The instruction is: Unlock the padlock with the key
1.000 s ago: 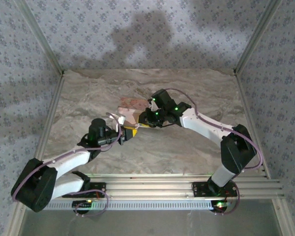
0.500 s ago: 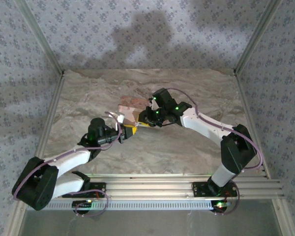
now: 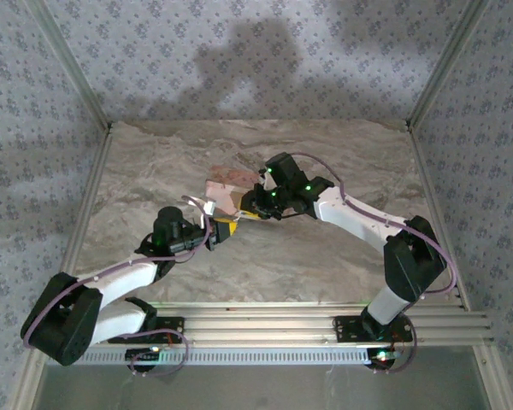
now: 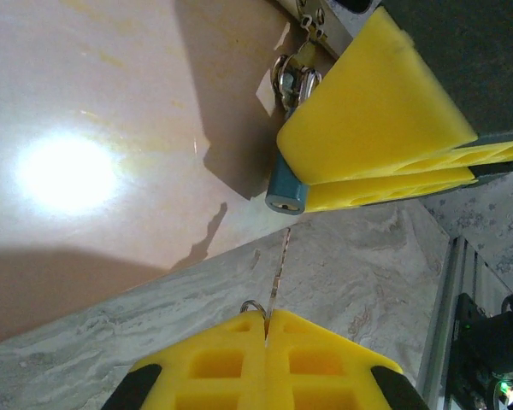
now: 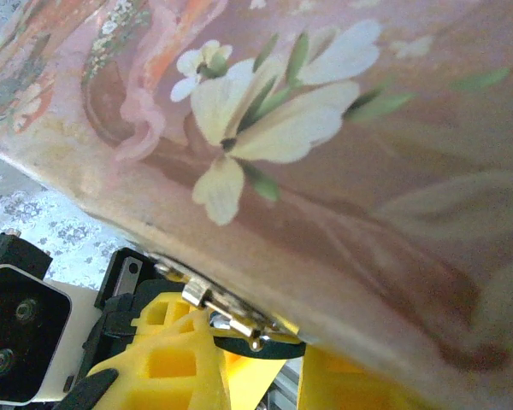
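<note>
Insertion step in hand. Left claw [image 4: 266, 318] is pinching shut on the key [image 4: 280, 266] — blade edge-on, pointing forward. Right claw [image 4: 295, 175] is clamping the padlock [image 4: 284, 192], which sits just ahead of the left claw's tips at the floral box [image 5: 325, 128]. Key tip not yet in the keyway — next move is likely calling for fine alignment, then a straight push.

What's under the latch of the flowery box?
A small blue padlock, hooked on by its silver loop. The right end effector's yellow fingers cover most of its body.

One camera overhead; both wrist cameras close on the box [image 5: 325, 128].
</note>
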### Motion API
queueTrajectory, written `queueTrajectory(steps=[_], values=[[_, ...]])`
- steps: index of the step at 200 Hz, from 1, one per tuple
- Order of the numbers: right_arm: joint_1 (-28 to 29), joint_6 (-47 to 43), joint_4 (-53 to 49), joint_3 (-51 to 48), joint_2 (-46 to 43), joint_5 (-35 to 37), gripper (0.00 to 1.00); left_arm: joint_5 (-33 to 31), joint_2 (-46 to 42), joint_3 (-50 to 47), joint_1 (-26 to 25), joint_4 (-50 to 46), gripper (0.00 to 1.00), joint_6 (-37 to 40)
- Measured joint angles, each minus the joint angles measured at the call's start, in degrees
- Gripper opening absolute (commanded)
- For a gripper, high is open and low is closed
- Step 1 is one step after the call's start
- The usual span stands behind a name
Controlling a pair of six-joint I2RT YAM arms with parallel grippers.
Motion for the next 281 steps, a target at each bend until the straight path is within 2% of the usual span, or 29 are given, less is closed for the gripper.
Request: queueTrajectory(steps=[222, 281], values=[[0.17, 0.42, 0.90, -0.02, 0.42, -0.04, 0.00, -0.68, 1.81, 0.02, 0.00, 3.28, 0.00, -0.94], [0.26, 0.61, 1.55, -0.02, 0.52, 0.42, 0.00, -1.99, 2.08, 0.00, 0.00, 4.57, 0.00, -3.34]])
